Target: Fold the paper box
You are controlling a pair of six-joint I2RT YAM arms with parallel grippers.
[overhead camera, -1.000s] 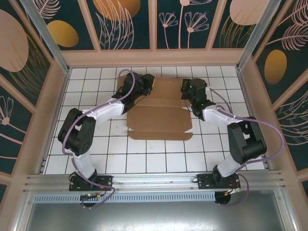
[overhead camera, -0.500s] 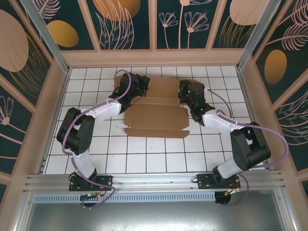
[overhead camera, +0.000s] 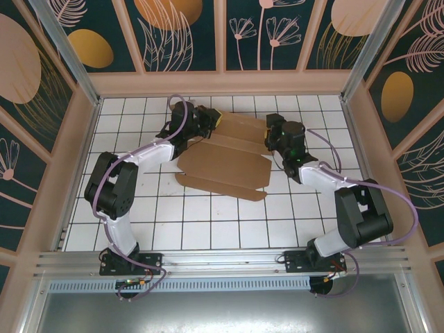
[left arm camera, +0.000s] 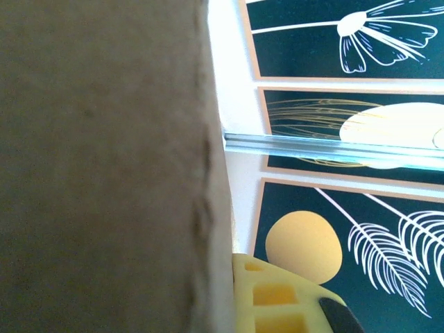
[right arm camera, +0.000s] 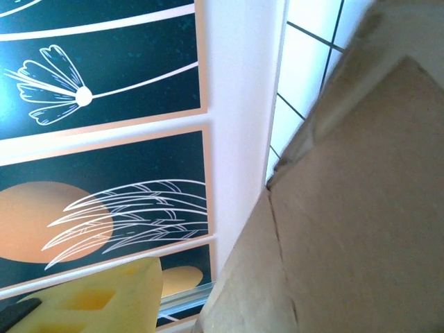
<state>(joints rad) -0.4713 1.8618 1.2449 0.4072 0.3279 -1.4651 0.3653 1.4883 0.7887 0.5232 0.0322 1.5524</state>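
Paper box [overhead camera: 225,163] is an open die-cut sheet on the far half of the tabletop [overhead camera: 208,229], centred left to right, not yet folded into a box as far as I can judge. Its creases and long axis run left-right, skewed so the right end sits nearer than the left. The near flap lies toward the arm bases and the far panel spans the gap between the two hands. Left hand [overhead camera: 212,122] is at the far-left corner of the sheet and right hand [overhead camera: 268,134] at the far-right edge, so each is on its own end and neither is clearly closer. From each hand the bulk of the sheet extends inward and nearward. In the left wrist view the cardboard [left arm camera: 104,166] stands right up against the one yellow finger [left arm camera: 274,298] that shows. The other finger is hidden behind the sheet, so I can't tell whether that hand is clamped or loose. It's different in the right wrist view: the cardboard [right arm camera: 361,208] rises beside the one yellow finger [right arm camera: 104,298], with a clear gap between them, so that hand isn't clamped. My read is that the step in hand is working the far panel about its left-right crease. The skew is the risk, since uneven pull from the two ends would twist the sheet further.
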